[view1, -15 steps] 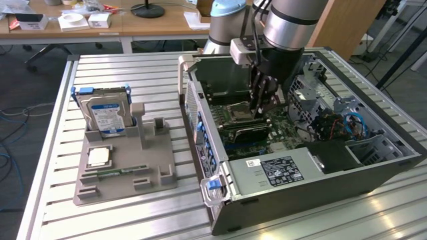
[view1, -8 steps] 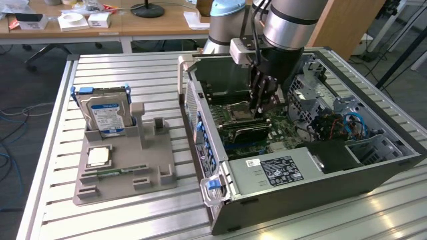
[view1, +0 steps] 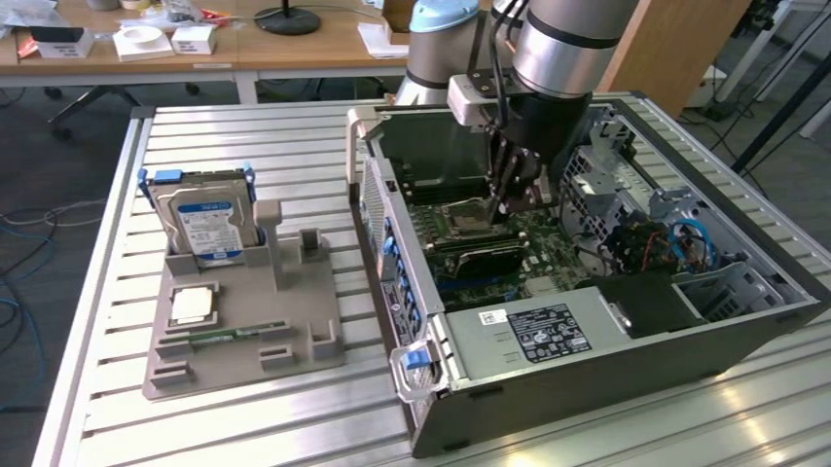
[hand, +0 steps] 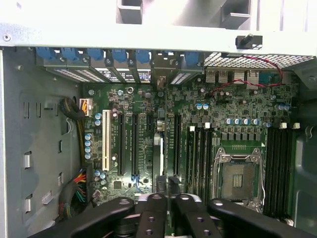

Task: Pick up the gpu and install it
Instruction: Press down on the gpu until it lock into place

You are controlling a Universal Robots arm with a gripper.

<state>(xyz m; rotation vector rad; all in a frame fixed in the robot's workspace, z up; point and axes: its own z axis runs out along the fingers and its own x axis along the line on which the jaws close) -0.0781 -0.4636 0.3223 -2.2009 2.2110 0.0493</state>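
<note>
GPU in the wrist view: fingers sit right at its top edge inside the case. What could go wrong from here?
1. The gpu stands edge-on among the expansion slots, with the fingers shut at its top edge. Whether it sits square in a slot isn't visible, so downward force might bend the card or damage the slot.
2. The empty CPU socket lies nearby, so a sideways slip could strike it.

Bright, even room light falls from overhead on the computer case (view1: 624, 389), and pale glare streaks the slatted table (view1: 727, 418) just in front of it. Inside the case, soft shadow pools beneath the arm (view1: 571, 39). In the wrist view the case's metal rim (hand: 148, 37) is washed out almost white, while the motherboard (hand: 148, 104) inside the case looks dim and greenish.
</note>
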